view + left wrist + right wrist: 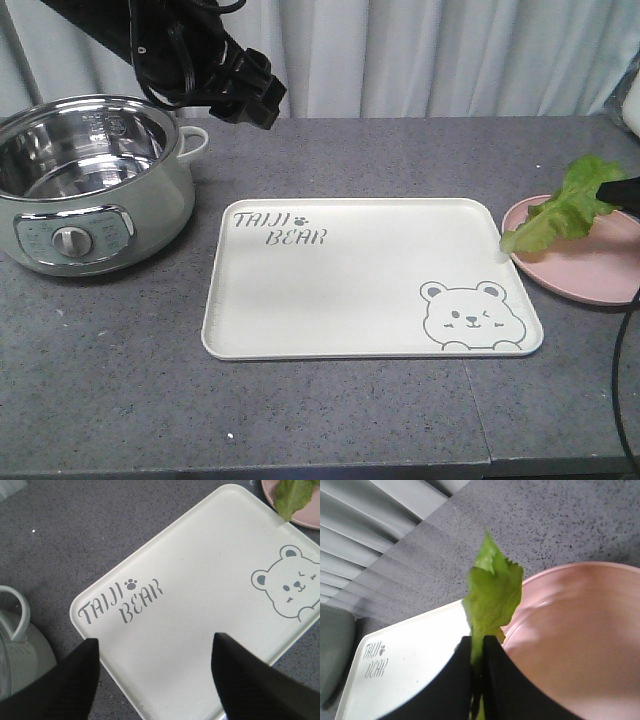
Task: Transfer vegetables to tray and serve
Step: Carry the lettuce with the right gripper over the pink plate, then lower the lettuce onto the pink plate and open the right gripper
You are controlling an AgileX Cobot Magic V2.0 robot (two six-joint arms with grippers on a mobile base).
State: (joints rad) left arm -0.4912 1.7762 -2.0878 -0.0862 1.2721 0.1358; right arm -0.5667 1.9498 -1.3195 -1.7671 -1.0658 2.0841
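Legend | tray [350, 290]: I read grey lettering [280, 228] "TAIJI BEAR", two lines, at one corner | paw print [299, 215] just after "TAIJI" | opposite corner: winking bear face [468, 318], drawing only, no words | cooker [95, 150] control panel [70, 238]: markings too small for me to read

pink plate [590, 272]: cut by right edge | pot [160, 212]: cut left | lettuce [492, 592] stem: hidden in right claw [478, 644]
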